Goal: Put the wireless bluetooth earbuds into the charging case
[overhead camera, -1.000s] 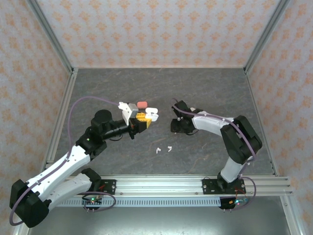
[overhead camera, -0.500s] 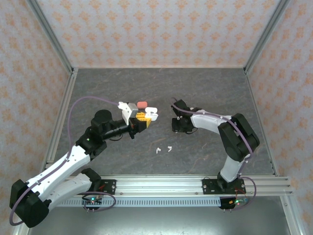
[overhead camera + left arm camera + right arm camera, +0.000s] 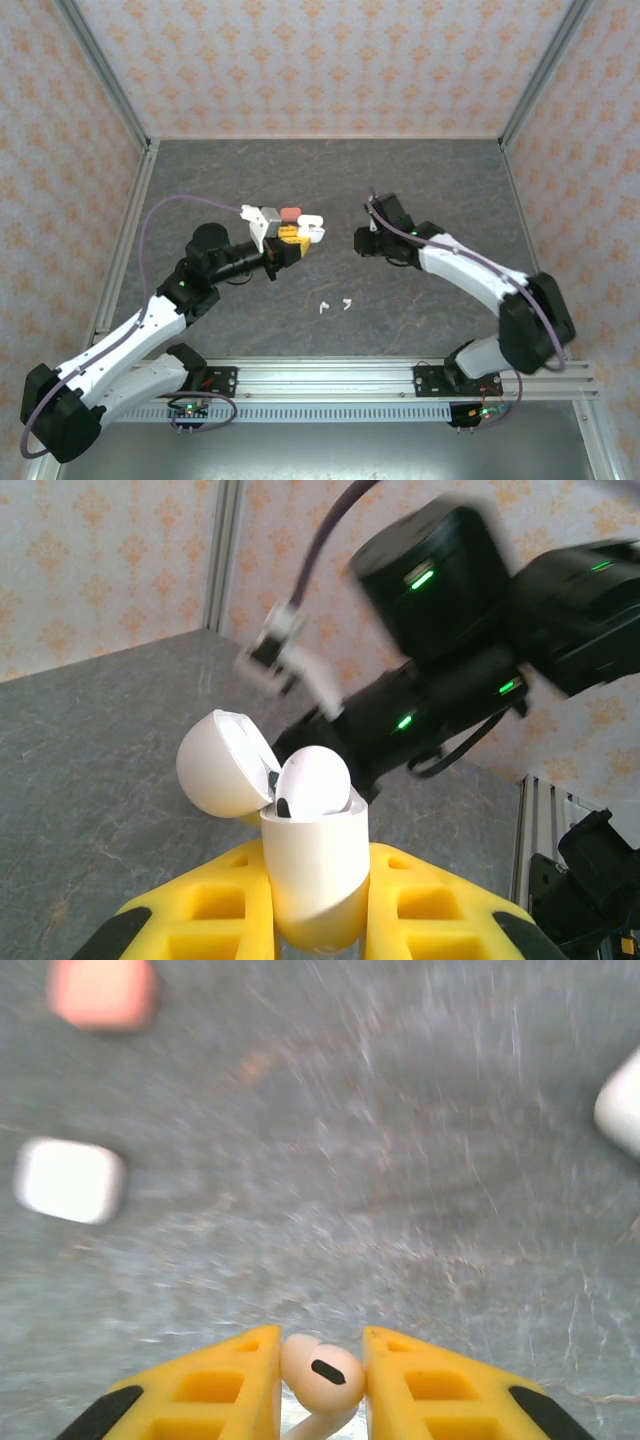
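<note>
The charging case [image 3: 312, 880] is seen to be smooth, glossy white plastic, as is its lid [image 3: 215, 765] at 10 o'clock. The fingers [image 3: 440, 905] of the left gripper [image 3: 315, 865] and of the right gripper [image 3: 320, 1342] are moulded in matt yellow plastic. The earbud [image 3: 322, 1372] is smooth pale plastic, softly sheened. The table [image 3: 440, 180] is matt, dark and stone-veined; the rail [image 3: 330, 375] at 6 o'clock is brushed metal.
</note>
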`<act>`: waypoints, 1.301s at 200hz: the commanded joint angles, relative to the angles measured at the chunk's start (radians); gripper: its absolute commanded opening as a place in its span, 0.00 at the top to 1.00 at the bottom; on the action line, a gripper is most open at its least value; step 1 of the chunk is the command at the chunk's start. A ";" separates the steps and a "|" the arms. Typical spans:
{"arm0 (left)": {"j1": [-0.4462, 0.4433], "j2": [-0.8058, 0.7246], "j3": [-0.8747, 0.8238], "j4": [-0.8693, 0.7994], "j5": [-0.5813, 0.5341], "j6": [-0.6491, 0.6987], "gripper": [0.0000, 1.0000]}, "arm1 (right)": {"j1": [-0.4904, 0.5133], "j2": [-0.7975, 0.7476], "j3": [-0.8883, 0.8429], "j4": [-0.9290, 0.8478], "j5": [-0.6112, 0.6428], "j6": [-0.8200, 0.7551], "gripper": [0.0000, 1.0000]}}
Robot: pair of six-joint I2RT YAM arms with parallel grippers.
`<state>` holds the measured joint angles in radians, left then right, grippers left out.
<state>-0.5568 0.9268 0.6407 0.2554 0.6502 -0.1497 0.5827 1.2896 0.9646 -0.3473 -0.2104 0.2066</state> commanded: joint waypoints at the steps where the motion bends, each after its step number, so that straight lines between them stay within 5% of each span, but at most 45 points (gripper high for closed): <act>1: -0.009 0.024 0.045 0.094 0.038 -0.039 0.93 | 0.007 -0.147 -0.020 0.066 -0.010 -0.099 0.75; 66: -0.009 0.113 0.150 0.126 0.110 -0.077 0.94 | 0.035 -0.323 0.106 0.139 -0.192 -0.295 0.75; 109: -0.013 0.133 0.168 0.158 0.129 -0.099 0.94 | 0.109 -0.297 0.162 0.167 -0.218 -0.403 0.75; 260: -0.025 0.141 0.157 0.180 0.134 -0.103 0.95 | 0.112 -0.214 0.185 0.131 -0.256 -0.451 0.75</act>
<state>-0.5701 1.0698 0.7738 0.3721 0.7750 -0.2394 0.6895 1.0763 1.1320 -0.2173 -0.4446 -0.2401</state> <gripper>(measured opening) 0.180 0.247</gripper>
